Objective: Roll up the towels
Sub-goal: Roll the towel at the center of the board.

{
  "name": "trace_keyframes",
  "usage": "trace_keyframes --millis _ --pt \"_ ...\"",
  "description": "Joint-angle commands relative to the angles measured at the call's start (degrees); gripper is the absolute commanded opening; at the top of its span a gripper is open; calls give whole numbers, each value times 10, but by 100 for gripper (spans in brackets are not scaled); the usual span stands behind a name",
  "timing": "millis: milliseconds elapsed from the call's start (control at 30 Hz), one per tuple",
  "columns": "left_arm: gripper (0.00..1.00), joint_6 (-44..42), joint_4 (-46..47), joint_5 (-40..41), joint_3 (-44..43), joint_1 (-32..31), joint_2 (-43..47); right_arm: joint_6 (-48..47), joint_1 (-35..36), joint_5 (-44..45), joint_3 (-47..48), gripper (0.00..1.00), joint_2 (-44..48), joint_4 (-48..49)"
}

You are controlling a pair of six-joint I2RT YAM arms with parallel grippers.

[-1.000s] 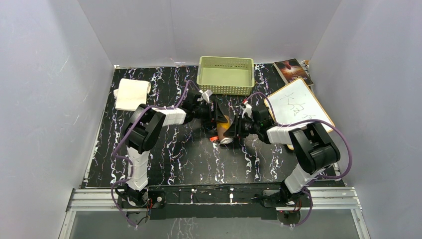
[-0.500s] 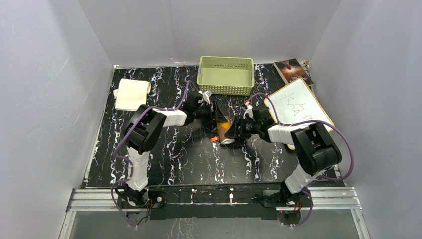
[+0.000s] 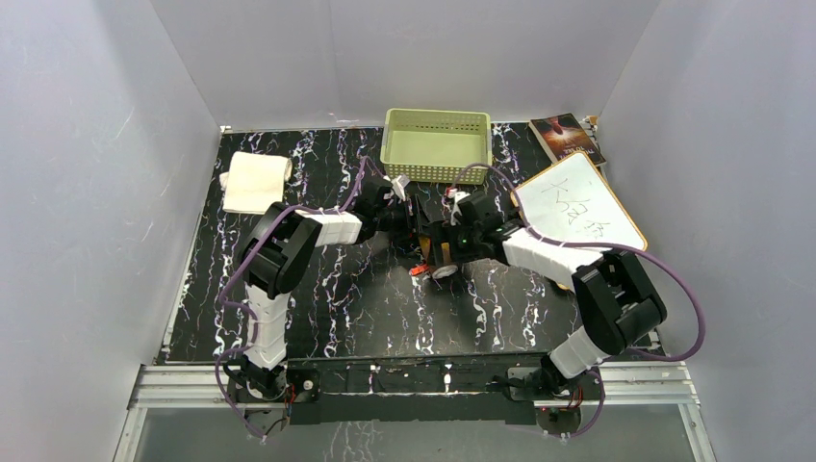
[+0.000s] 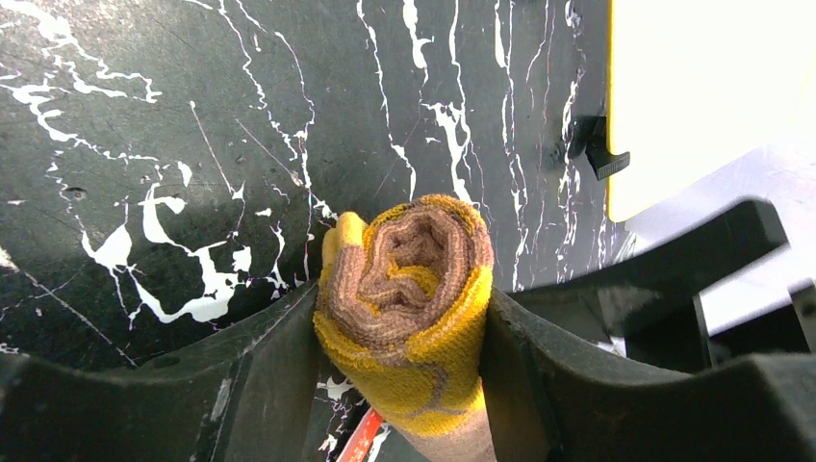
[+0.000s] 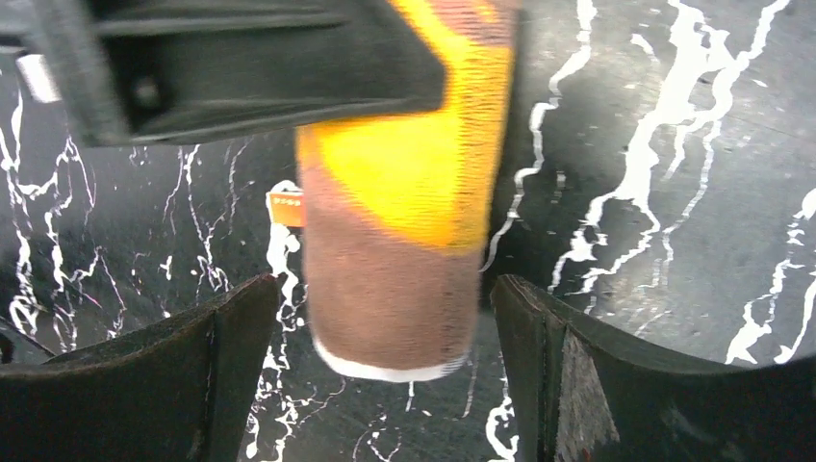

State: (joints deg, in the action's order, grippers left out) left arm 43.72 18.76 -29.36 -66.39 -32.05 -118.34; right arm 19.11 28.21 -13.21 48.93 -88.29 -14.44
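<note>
Grasping the yellow towel [image 4: 409, 308] in the left hand [image 4: 399, 337], pressing in on both flanks, likely to keep the tight spiral from springing loose. Holding it at the middle of the bench [image 3: 366, 308], just in front of the basket [image 3: 438, 173], roughly level (resting on the surface or lifted just off it: cannot tell). Straddling the brown end with the right hand [image 5: 385, 289], released and wide, touching neither side, placed as if to square that end if needed. Leaving the white towel [image 3: 255, 181] at the far left corner, still folded flat, well apart from both hands. Judged not nearly done: rolling the white towel still left
</note>
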Motion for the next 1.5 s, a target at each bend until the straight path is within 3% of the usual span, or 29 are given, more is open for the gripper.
trace_keyframes --millis 0,367,900,1033,1300,1467 --pt "56 -45 -141 115 30 -5 -54 -22 54 100 51 81 9 -43" --pt "56 -52 -152 118 23 -7 -57 -18 78 163 102 80 -56 -61" --pt "56 -57 -168 117 11 -8 -69 -7 98 193 119 61 -106 -57" --pt "57 -58 -169 116 12 -8 -70 -3 103 199 117 52 -110 -61" --pt "63 -63 -184 101 -1 9 -54 11 103 181 106 41 -108 -52" --pt "76 -65 -188 52 -8 63 -1 25 101 171 102 40 -97 -44"
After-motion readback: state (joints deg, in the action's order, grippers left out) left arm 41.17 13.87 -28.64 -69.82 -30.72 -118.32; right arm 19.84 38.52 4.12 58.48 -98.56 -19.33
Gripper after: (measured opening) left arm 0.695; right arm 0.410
